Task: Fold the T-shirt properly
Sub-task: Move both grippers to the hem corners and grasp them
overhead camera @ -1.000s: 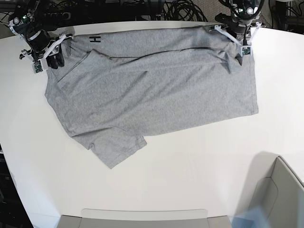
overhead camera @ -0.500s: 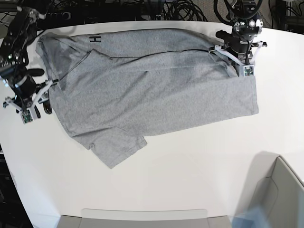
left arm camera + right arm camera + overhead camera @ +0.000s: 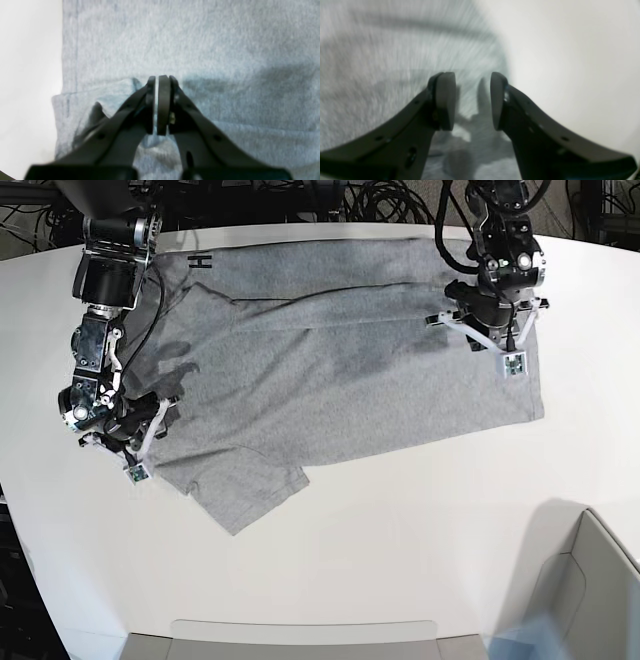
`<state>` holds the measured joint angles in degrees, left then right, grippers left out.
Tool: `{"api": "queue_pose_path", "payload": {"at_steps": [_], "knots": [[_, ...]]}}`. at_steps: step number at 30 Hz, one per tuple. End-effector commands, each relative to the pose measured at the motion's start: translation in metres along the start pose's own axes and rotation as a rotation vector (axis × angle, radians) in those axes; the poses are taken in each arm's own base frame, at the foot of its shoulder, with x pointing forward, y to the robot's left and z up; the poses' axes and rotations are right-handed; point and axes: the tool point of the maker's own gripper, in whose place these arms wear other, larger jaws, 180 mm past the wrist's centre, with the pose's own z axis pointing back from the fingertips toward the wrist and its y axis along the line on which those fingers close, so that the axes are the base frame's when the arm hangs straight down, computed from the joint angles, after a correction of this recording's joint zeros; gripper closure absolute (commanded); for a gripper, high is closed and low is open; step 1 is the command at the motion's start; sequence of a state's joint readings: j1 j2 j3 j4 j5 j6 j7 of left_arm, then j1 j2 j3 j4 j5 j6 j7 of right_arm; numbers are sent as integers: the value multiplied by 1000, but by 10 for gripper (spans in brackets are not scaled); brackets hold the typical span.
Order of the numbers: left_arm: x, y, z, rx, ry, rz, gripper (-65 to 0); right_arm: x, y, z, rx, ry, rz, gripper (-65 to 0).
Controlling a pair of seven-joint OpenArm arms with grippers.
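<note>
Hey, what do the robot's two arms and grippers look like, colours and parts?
Both arms are black, with cables along them. Left gripper and right gripper have dark curved fingers with flat oval pads; in the base view, white brackets surround each.

Base camera looks down overhead; wrist cameras close above the T-shirt.

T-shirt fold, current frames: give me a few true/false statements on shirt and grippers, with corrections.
1. The T-shirt lies spread on the white table. True.
2. The right gripper is clamped shut on a sleeve. False: its jaws stand apart with nothing between them, above the shirt's edge.
3. The left gripper has its pads nearly together. True; it sits over grey fabric near a hem.
4. Black lettering shows at the shirt's far edge in the base view. True.
5. The shirt is already folded into a neat rectangle. False: a sleeve sticks out toward the camera.
</note>
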<state>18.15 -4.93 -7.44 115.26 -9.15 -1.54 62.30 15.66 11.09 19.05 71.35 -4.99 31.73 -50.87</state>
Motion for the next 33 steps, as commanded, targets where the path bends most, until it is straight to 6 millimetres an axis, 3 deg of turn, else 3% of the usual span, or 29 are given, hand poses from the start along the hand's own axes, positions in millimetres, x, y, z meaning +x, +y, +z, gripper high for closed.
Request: {"api": "queue_pose_path", "payload": {"at_steps": [1, 6, 12, 15, 18, 26, 29, 33], "knots": [[8, 0, 3, -2, -31, -4, -15, 15, -13, 7, -30, -39, 8, -229], [8, 0, 3, -1, -29, -6, -15, -24, 0, 4, -15, 45, 19, -228], [6, 1, 0, 2, -21, -3, -15, -59, 18, 38, -16, 149, 189, -228], [6, 1, 0, 2, -21, -3, -15, -61, 20, 56, -48, 150, 233, -228], [5, 1, 0, 2, -21, -3, -15, -49, 15, 63, -76, 103, 207, -229], [5, 1, 0, 1, -20, -2, -15, 31, -19, 78, -164, -55, 201, -231], [5, 1, 0, 1, -19, -2, -15, 62, -36, 71, -158, -81, 172, -241], [5, 1, 0, 0, -18, -1, -15, 87, -54, 44, -74, -52, 100, -324]]}}
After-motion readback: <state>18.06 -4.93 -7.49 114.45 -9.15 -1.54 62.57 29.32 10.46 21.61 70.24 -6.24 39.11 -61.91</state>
